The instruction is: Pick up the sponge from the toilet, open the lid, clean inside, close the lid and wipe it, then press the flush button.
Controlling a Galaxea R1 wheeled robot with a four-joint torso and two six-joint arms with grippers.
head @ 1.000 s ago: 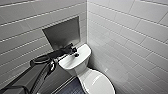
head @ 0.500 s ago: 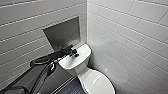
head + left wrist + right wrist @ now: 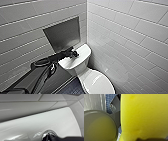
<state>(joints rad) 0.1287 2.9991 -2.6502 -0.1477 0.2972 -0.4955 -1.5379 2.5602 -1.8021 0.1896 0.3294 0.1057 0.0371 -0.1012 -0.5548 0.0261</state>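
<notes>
Since the sponge (image 3: 144, 116) sits right against the right wrist camera, above blue floor tiles (image 3: 109, 99), I judge the right gripper is clamped on it. Farther off, the head view shows the lid (image 3: 97, 83) shut on the toilet (image 3: 75, 71) and the left gripper (image 3: 72, 53) over the tank top (image 3: 83, 52); open or closed, I cannot tell. Flushing seems the step in hand. The left wrist view adds the flush button (image 3: 49, 134) close beneath, calling for a short, centred downward push.

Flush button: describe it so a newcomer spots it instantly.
Find the white toilet in the tiled corner, then its flat tank top. The flush button is the round, shiny-rimmed disc set into it, the only non-white spot there.
</notes>
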